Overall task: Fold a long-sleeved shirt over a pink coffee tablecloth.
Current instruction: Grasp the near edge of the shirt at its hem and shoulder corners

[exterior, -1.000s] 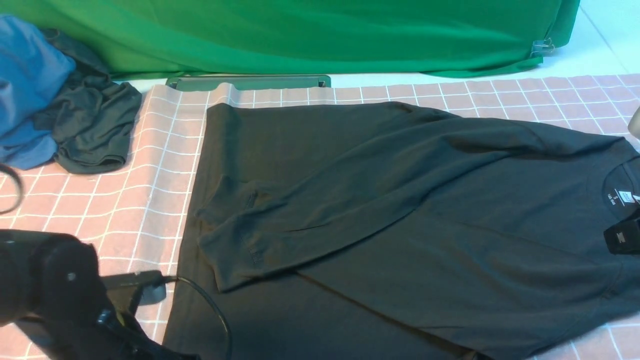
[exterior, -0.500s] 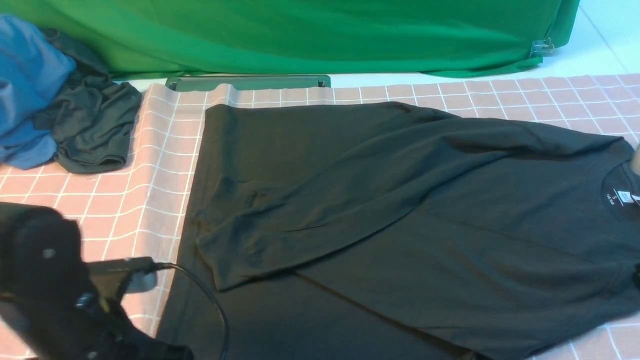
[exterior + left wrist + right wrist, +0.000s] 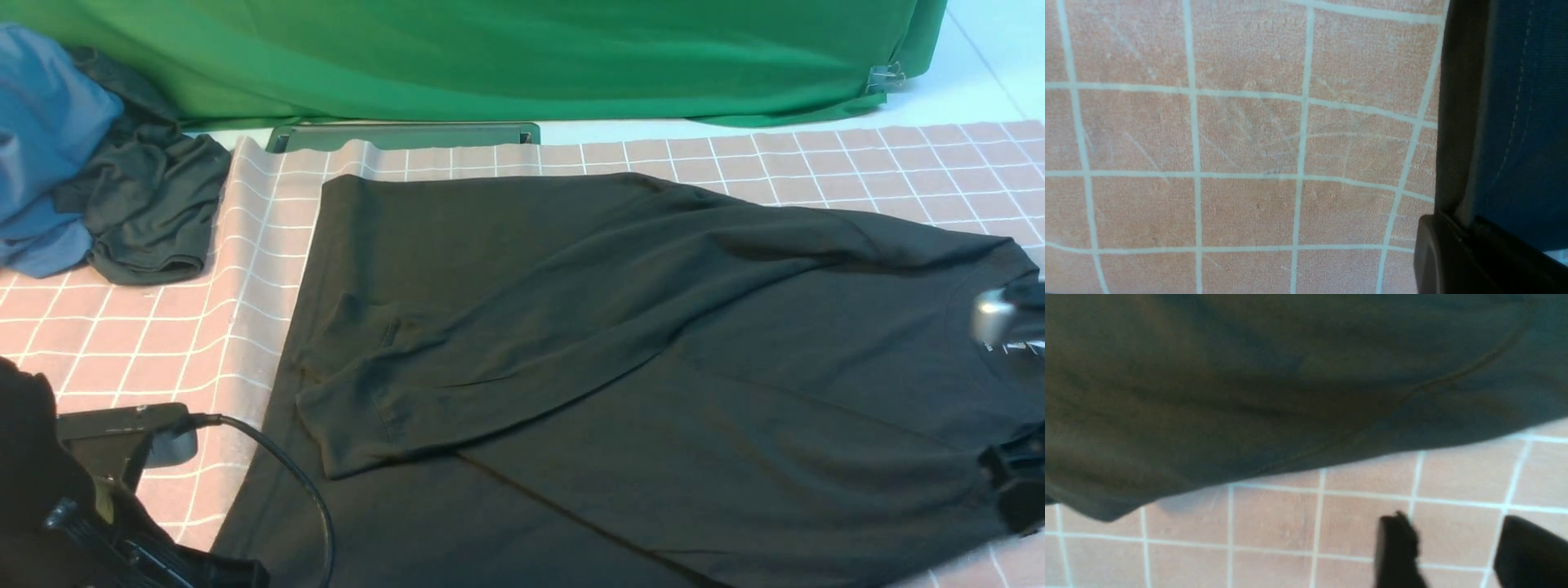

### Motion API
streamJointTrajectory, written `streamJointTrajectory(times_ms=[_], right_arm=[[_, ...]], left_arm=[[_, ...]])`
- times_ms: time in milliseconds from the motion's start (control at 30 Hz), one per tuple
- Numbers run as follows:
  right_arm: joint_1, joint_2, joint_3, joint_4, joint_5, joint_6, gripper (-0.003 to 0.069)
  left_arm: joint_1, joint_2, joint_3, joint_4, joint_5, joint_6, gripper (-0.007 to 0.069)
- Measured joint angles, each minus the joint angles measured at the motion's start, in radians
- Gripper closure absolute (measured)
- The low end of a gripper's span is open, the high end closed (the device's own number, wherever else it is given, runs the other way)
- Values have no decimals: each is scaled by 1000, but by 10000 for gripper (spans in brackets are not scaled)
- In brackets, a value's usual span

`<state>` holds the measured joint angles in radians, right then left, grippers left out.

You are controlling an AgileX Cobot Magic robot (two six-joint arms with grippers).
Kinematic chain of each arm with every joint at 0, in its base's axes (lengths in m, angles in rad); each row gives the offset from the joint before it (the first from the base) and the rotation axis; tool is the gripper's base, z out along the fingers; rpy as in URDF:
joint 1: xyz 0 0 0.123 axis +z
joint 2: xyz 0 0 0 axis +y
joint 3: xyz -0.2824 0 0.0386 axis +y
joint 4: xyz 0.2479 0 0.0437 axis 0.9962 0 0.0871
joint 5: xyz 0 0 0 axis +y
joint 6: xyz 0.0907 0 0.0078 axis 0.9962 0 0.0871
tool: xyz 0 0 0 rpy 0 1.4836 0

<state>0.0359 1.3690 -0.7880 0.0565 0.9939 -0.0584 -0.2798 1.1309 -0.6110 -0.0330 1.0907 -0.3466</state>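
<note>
While the left arm backs off toward 8 o'clock, the long-sleeved shirt (image 3: 653, 343) travels with it. Its hem (image 3: 302, 327) sits closer to 9 o'clock than a second ago, and the near hem corner has slid toward 7 o'clock.

- Left gripper (image 3: 1457, 245): jaws clenched. In the left wrist view the stitched hem runs straight into them, so they appear to be pinching that edge. This clamp is new; a second ago they stood apart.
- Right gripper (image 3: 1457, 555): jaws parted, nothing between them, only the pink coffee tablecloth (image 3: 1274, 522) underneath. It was shut a moment ago, and it has come down open to grip the shirt's near edge, at the 3 o'clock end.
- Shirt: spread flat on the tablecloth, hem at 9 o'clock, collar end at 3 o'clock, partly hidden behind the right arm. One sleeve (image 3: 490, 351) is already laid diagonally across the body.
- Tablecloth ripples at 10 to 11 o'clock, beside the hem.
- Off-task: blue garment (image 3: 41, 122) and dark grey garment (image 3: 147, 204) heaped at 10 o'clock, green cloth (image 3: 490, 57) along 12 o'clock.

Reading: the left holds the shirt and the right is about to grip too. With the collar end free and the hem gripped, the shirt looks set for the right gripper to take its near edge too. Risk: dragging further may rumple the tablecloth or pull the folded sleeve askew.
</note>
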Motion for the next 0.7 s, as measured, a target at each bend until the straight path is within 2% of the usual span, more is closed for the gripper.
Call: streamJointTrajectory(times_ms=[67,200,500,567,700], right_arm=[[0,56,1,2,-32,-5,207],[0,127,1,3,-90,-4,153],[0,267,1,9,-190,-1,140],[0,281,-6,3,-181,-15,150],[9,285,-12,-10,-178,-25,274]], left_arm=[[0,0,0,0,-9,0,612],[0,0,0,2,-19,-3,612],[0,0,0,4,-49,-6,612],[0,0,0,4,-51,-6,612],[0,0,0,4,-51,-6,612]])
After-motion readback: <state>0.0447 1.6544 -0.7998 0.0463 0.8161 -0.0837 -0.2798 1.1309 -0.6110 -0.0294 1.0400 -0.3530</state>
